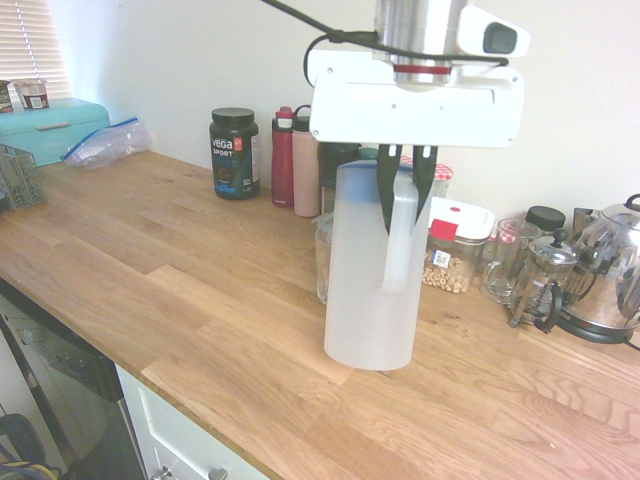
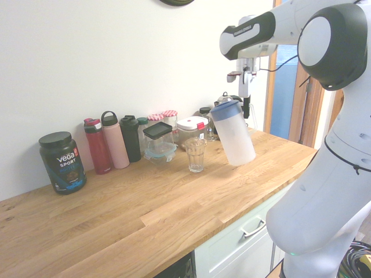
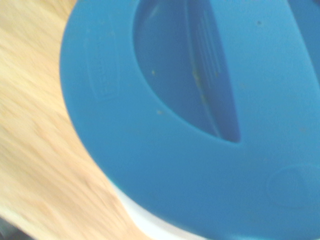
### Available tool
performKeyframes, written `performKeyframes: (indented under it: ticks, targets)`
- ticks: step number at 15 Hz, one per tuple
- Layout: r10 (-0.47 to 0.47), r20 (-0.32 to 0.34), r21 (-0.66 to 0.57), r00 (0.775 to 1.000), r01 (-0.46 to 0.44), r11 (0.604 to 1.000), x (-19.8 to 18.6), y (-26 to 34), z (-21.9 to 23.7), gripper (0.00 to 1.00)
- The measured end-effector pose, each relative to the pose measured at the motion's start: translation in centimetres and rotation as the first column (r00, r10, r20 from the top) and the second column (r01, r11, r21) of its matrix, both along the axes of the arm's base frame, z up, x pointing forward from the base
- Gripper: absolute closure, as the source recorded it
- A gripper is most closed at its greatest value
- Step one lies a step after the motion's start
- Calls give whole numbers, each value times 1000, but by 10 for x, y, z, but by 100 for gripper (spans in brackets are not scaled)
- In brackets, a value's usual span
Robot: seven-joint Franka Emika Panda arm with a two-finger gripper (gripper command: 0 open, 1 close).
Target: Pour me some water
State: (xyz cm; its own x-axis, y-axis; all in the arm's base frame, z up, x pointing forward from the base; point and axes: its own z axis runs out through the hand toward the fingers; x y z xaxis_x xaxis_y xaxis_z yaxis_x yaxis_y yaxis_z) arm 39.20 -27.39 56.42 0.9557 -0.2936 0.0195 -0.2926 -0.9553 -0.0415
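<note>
Above wooden counter (image 2: 174,214), pincer (image 1: 407,185) gripping tilted pitcher (image 2: 233,136)

The gripper (image 1: 408,215) points down, its fingers closed in.

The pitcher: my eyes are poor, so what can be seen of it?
The pitcher is tall, with a frosted, whitish body that looks like plastic, a round blue lid with a recess, and a pale side handle. The gripper is shut on that handle. The pitcher tilts, lid toward the drinking glass. Whether its base touches the counter, or water is inside, I can't tell.
</note>
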Motion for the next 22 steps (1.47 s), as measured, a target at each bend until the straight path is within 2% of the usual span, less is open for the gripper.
performKeyframes:
  ticks: [4,9,10,11,13,16,18,20,22]
  targets:
    - [-59,99,180,993,40,983,-17,2,-30,100]
    - [-65,250,192,966,16,981,-99,14,-5,100]
    - [-81,254,182,964,34,983,-113,25,-4,100]
    - [-129,239,178,962,87,980,-124,41,-6,100]
    - [-254,204,180,946,218,959,-132,79,-12,100]
    - [-407,185,206,894,370,906,-146,127,-22,100]
    - [-490,207,207,847,452,868,-159,157,-20,100]
    - [-556,252,201,792,519,831,-167,197,-18,100]
    - [-579,340,179,741,554,813,-165,245,-9,100]
